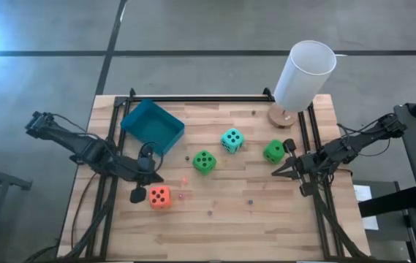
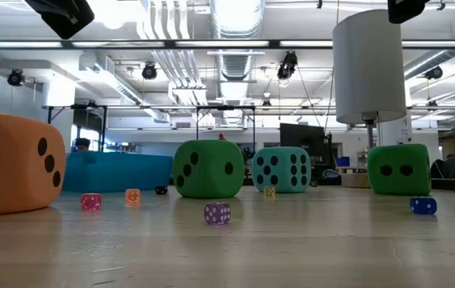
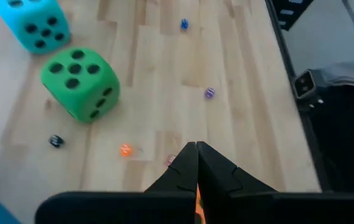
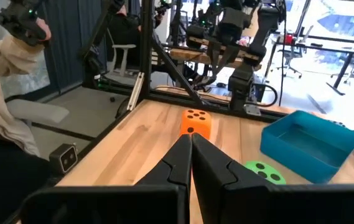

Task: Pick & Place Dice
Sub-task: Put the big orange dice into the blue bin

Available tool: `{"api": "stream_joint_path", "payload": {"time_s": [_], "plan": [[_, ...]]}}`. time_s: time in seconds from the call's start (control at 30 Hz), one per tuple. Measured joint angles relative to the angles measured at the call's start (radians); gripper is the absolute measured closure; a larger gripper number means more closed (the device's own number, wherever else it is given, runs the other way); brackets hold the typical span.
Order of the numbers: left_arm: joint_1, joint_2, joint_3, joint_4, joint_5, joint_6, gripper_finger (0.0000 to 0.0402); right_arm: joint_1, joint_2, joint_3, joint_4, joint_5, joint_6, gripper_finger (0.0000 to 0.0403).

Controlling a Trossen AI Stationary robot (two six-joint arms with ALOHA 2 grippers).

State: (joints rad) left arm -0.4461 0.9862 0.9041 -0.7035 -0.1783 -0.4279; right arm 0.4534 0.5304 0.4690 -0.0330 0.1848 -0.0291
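My left gripper (image 1: 155,177) is pinched shut on nothing, the orange die (image 1: 159,196) at its five o'clock; my right gripper (image 1: 277,172) is shut too. Green dice (image 1: 204,161) (teal die (image 1: 232,139) between) dot the table (image 1: 229,219).

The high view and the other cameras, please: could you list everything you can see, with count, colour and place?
Orange-red die: one, front left, beside the left tool.
Green dice: two, one mid-table, one right near the right tool.
Teal die: one, centre, behind the middle green die.
Blue tray: one, back left, empty.
White cylinder on a wooden base: one, back right.
Tiny dice: several, mixed colours, scattered.
Wooden table: one.
Person's sleeve: pale, beyond the table.
Left tool: shut, empty.
Right tool: shut, empty.
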Motion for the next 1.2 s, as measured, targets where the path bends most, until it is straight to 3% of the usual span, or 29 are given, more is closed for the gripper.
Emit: {"api": "stream_joint_path", "payload": {"time_s": [0.3,0.6,0.87,1.2], "plan": [[-0.031,0.02,0.007,-0.006,0.105,0.004,0.0396,0.0,0.0,0.0,0.001,0.0,-0.057,0.0394],[-0.125,0.111,0.105,-0.048,0.065,0.043,0.0396,0.0,0.0,0.0,0.002,0.0,-0.055,0.0394],[-0.13,0.215,0.165,-0.136,0.032,0.032,0.0395,0.0,0.0,0.0,0.001,0.0,-0.057,0.0394],[-0.13,0.249,0.171,-0.224,0.031,-0.087,0.0396,0.0,0.002,0.0,-0.002,0.0,-0.059,0.0394]]}}
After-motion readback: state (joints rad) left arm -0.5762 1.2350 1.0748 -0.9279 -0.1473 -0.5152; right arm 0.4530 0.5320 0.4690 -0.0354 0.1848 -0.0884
